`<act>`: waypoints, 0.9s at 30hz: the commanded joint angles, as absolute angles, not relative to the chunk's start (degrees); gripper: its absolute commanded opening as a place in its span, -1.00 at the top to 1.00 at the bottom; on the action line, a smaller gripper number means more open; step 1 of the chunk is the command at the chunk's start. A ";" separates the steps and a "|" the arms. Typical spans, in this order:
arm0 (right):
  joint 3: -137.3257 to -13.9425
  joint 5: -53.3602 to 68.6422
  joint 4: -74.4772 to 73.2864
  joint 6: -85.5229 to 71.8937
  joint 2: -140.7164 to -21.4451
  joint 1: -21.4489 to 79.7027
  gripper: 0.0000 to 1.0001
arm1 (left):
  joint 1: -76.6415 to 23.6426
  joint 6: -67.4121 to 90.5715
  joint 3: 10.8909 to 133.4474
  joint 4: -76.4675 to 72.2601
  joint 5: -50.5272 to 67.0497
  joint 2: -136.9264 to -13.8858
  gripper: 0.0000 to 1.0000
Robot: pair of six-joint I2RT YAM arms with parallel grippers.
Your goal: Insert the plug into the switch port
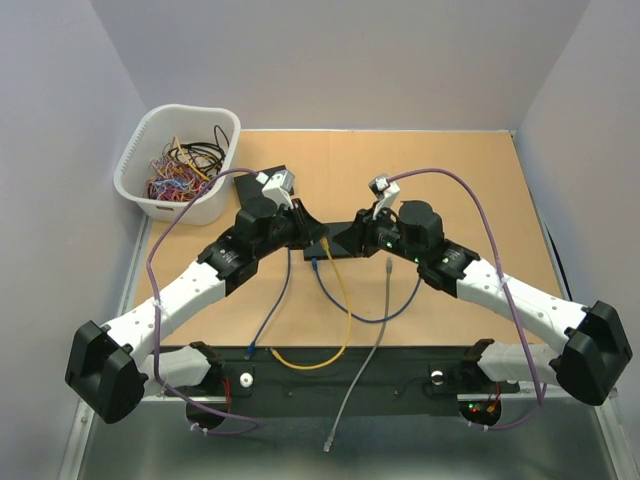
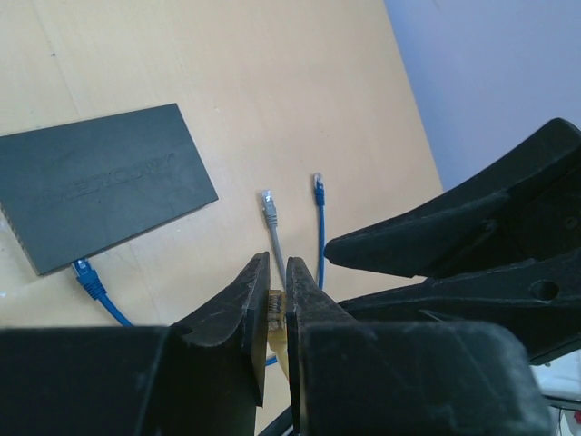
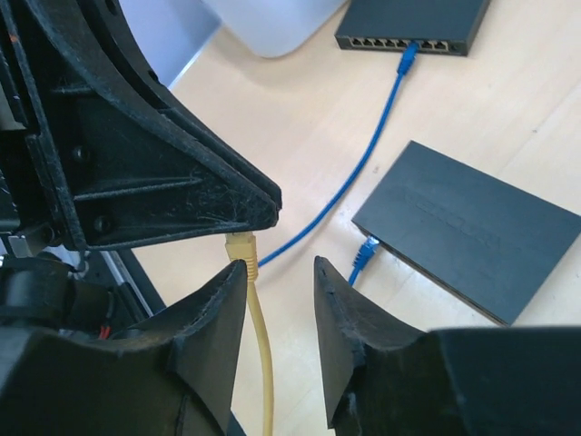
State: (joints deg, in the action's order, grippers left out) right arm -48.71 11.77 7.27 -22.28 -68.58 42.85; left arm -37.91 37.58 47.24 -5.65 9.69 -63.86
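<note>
While both wrists crowd the middle of the top view, the fingertips and the plug are hidden there. Only the yellow cable shows, looping toward the near edge of the table.

The left gripper is clenched on the yellow plug. Just a sliver of pale yellow shows between the fingers, and the latch and contacts are unreadable. The plug sits in no port, well apart from both switches.

The right gripper is released, jaws apart around the yellow cable. One finger is touching or just beside the plug; I cannot tell which. From that wrist the plug is a small pale-yellow head under the tip of the left gripper, with its cable running out the bottom of the frame.

The near switch is a flat dark box with its port face hidden and a blue plug at its edge. The far switch is cut off by the top edge; a port row shows, one port holding a blue cable. A grey cable lies loose beside the near switch. The basket holds a tangle too small to sort.
</note>
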 commanded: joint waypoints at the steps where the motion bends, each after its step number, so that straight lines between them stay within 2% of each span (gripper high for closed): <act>1: -50.80 8.00 6.07 -19.60 -67.15 44.64 0.19 | -38.41 35.95 51.15 -4.22 8.61 -64.60 0.99; 27: -53.26 2.90 6.06 -18.72 -73.83 49.13 0.28 | -39.20 36.12 51.77 -4.04 7.82 -66.27 0.99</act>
State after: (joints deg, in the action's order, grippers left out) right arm -50.43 4.71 4.32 -19.62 -73.76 48.49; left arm -38.89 36.88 48.93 -2.31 8.10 -66.92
